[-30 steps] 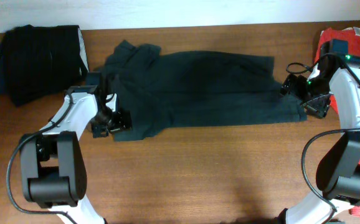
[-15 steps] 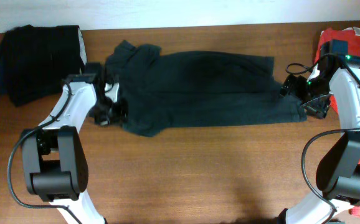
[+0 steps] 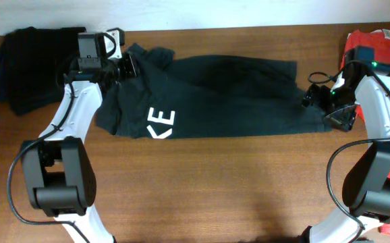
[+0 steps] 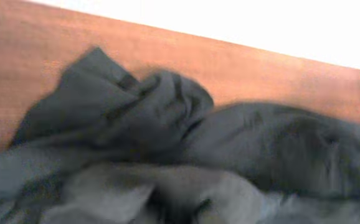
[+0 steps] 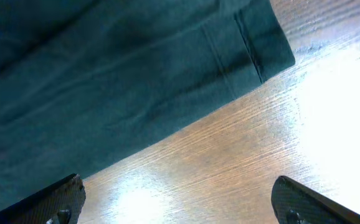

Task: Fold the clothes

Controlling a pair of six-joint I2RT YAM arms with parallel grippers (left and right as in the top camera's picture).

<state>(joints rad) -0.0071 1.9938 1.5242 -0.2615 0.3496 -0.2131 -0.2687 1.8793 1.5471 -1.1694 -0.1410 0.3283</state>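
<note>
A dark teal T-shirt [image 3: 229,94] lies spread across the wooden table, with white letters "KE" [image 3: 161,122] showing on its left part. My left gripper [image 3: 125,67] is at the shirt's far left corner, shut on a bunch of the fabric. In the left wrist view the blurred, bunched shirt [image 4: 167,186] covers the fingers. My right gripper [image 3: 322,106] stands open beside the shirt's right hem [image 5: 255,50]. Its two fingertips [image 5: 65,196] hang over bare wood with nothing between them.
A pile of black clothes [image 3: 40,64] sits at the far left corner, close to my left arm. A red garment [image 3: 377,44] lies at the far right edge behind my right arm. The table's back edge meets a white wall.
My left gripper shut on the shirt's near left edge and carried it up toward the far left, flipping that part over and uncovering the white letters. The right arm stayed put.
</note>
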